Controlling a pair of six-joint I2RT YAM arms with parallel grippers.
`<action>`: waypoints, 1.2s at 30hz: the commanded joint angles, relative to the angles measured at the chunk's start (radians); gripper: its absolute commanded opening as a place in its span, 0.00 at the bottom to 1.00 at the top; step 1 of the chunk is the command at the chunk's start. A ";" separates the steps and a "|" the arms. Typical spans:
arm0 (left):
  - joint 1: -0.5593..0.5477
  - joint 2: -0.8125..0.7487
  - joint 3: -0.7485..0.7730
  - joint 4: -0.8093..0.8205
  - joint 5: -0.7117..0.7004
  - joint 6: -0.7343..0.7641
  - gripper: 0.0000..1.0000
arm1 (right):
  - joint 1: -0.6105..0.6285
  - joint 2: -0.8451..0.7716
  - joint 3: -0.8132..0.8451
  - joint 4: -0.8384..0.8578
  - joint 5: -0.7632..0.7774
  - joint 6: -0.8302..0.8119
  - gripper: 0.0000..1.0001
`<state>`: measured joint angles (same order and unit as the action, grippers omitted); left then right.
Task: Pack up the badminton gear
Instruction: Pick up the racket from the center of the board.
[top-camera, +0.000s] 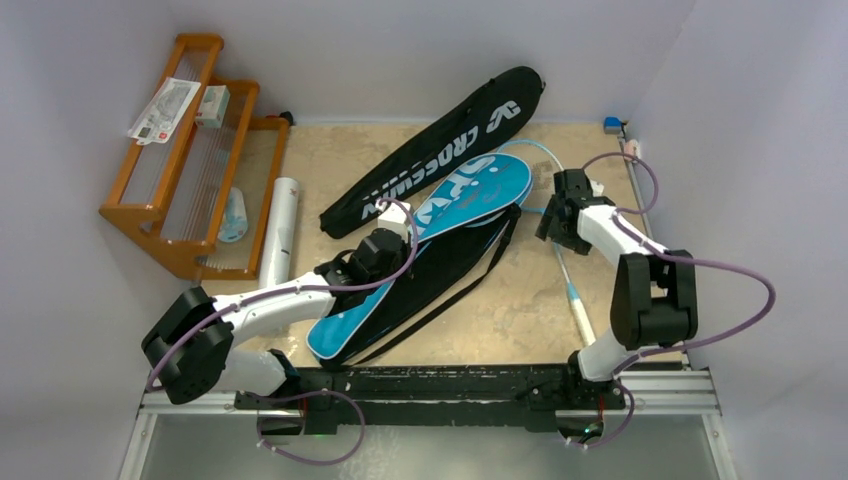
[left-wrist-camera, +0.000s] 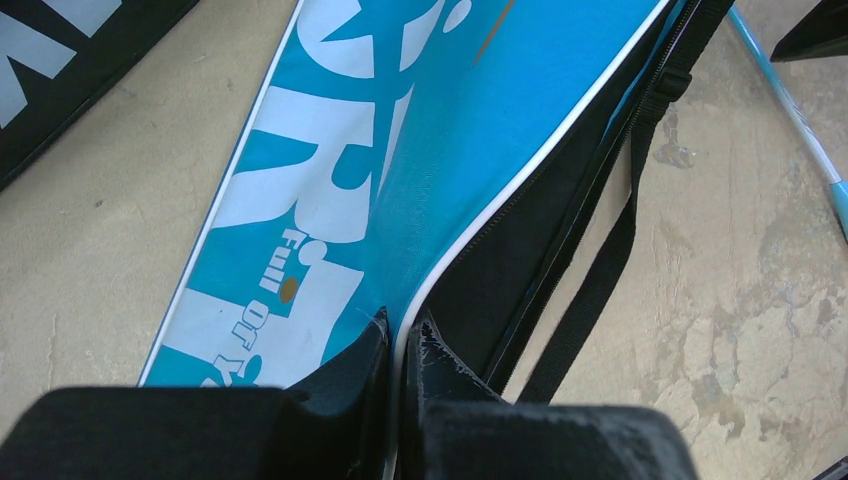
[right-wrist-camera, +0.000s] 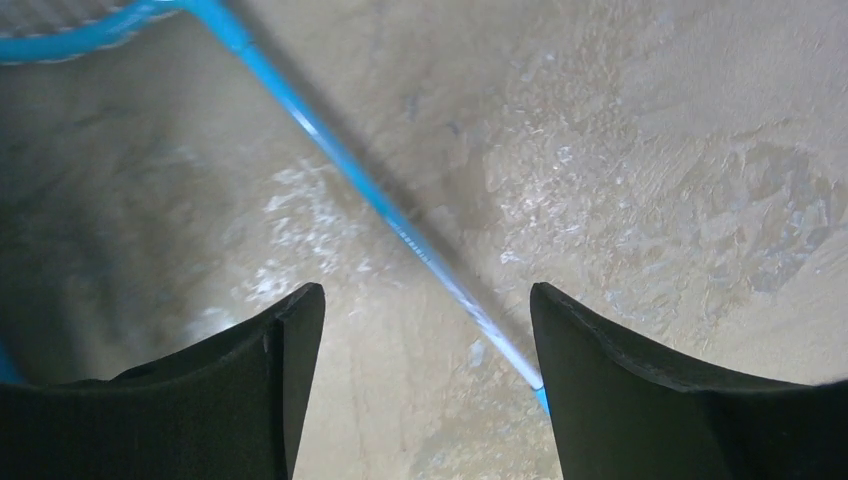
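Note:
The blue "SPORT" cover (top-camera: 470, 195) lies diagonally across the table, its black underside opened beneath it. My left gripper (top-camera: 393, 234) is shut on the cover's white-piped edge (left-wrist-camera: 405, 335). The black "CROSSWAY" cover (top-camera: 440, 150) lies behind it. The light-blue racket (top-camera: 568, 275) lies at the right, head toward the covers, handle toward me. My right gripper (top-camera: 552, 218) is open above its shaft (right-wrist-camera: 350, 170), which passes between the jaws (right-wrist-camera: 425, 310) close to the right finger without touching. The white tube (top-camera: 280, 228) lies at the left. No black racket or shuttlecocks are identifiable.
An orange wooden rack (top-camera: 190, 150) holding packets stands at the back left, beside the tube. The blue cover's black strap (left-wrist-camera: 600, 290) trails over the table toward the front. A small blue and white item (top-camera: 613, 124) sits at the back right corner.

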<state>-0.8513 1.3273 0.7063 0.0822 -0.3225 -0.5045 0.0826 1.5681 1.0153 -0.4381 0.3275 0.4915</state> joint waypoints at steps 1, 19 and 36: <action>0.006 -0.020 -0.001 0.062 -0.017 0.006 0.00 | -0.022 0.067 -0.018 -0.020 0.024 0.044 0.77; 0.005 -0.005 -0.002 0.072 -0.003 0.018 0.00 | -0.024 -0.040 -0.075 0.055 -0.254 0.053 0.06; 0.005 0.003 0.000 0.077 0.001 0.024 0.00 | -0.021 -0.140 -0.116 0.014 -0.265 0.114 0.02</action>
<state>-0.8513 1.3304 0.7052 0.0891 -0.3164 -0.4866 0.0605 1.4509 0.8989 -0.3893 0.0143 0.5533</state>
